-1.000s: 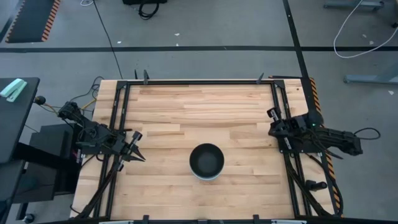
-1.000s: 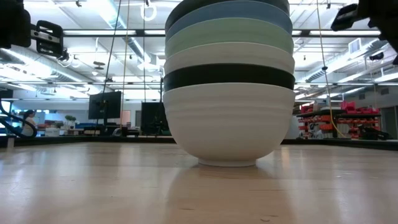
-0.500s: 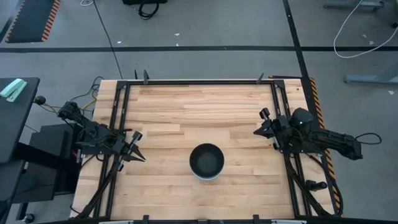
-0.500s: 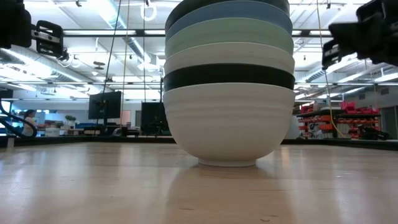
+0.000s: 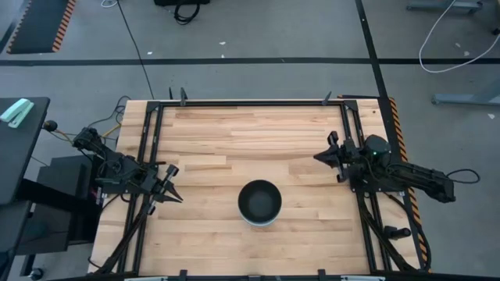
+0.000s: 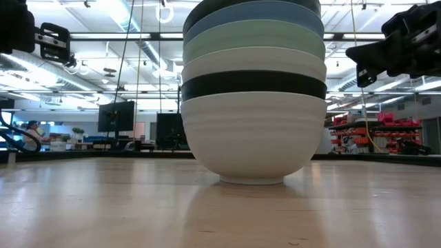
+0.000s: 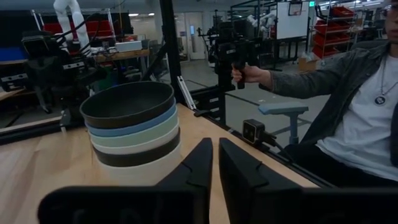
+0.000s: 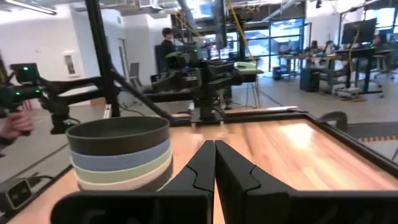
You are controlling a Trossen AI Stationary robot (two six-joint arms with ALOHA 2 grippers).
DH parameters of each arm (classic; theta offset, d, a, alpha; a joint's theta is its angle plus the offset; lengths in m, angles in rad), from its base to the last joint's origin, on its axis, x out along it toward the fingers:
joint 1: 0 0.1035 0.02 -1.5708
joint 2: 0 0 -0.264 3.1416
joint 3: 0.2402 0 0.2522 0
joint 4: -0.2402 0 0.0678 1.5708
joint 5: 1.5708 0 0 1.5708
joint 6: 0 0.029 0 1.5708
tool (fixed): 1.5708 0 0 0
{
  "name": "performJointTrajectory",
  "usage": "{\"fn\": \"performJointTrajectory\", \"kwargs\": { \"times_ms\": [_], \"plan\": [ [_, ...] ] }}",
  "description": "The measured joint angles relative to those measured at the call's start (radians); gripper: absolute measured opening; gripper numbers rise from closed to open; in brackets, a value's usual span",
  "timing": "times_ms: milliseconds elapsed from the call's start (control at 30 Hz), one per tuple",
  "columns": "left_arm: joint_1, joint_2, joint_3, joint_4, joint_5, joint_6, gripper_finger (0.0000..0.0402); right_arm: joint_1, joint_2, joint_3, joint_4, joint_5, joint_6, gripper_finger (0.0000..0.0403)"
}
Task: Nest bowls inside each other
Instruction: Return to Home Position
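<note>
Compared with a second ago, the right gripper (image 5: 319,156) is seen to have been carried off the right-hand rail of the black metal frame (image 5: 250,102) and out over the light wooden table (image 5: 234,133). In the low view it hangs lower and nearer the bowls than before. The left gripper (image 5: 174,195) and the bowls are unchanged.

The stack of six smooth round bowls (image 5: 259,202) stands on the table between the two claws, well apart from each, ahead of the right gripper's fingertips and off to one side, toward the table's front edge. From the bottom, the bowls are nested white, black, white, mint green, blue, with a black bowl on top. Nothing lies between either claw and the stack.

Beyond the table, in the left wrist view, a seated person in a grey jacket (image 7: 354,112) is seen, a dark handle (image 7: 239,59) being gripped in one hand (image 7: 252,76).

The right arm is stretched level from the table's right side, its claw pointed inward above the wood. Its fingers are pressed together and nothing is held. The left arm is folded at the table's left edge, its claw aimed toward the stack. Only a sliver of a gap is left between its fingers, and nothing is held.
</note>
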Motion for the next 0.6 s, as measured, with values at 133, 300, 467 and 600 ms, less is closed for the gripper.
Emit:
{"fn": "performJointTrajectory", "kwargs": {
  "times_ms": [133, 300, 467, 600],
  "plan": [
    [0.0, 0.0, 0.0, 0.001, -0.007, 0.002, 0.004, 0.0, 0.0, 0.0, -0.002, 0.035, -0.014, 0.0018],
    [0.018, 0.0, 0.0, 0.002, -0.016, 0.003, 0.0036, 0.0, 0.007, 0.0, -0.01, 0.145, -0.013, 0.0018],
    [0.063, 0.0, 0.0, 0.002, -0.02, 0.001, 0.0029, 0.0, 0.055, 0.0, -0.029, 0.262, 0.006, 0.0018],
    [0.104, 0.0, 0.0, 0.003, -0.021, -0.015, 0.0028, 0.0, 0.095, 0.0, -0.036, 0.314, 0.004, 0.0018]
  ]
}}
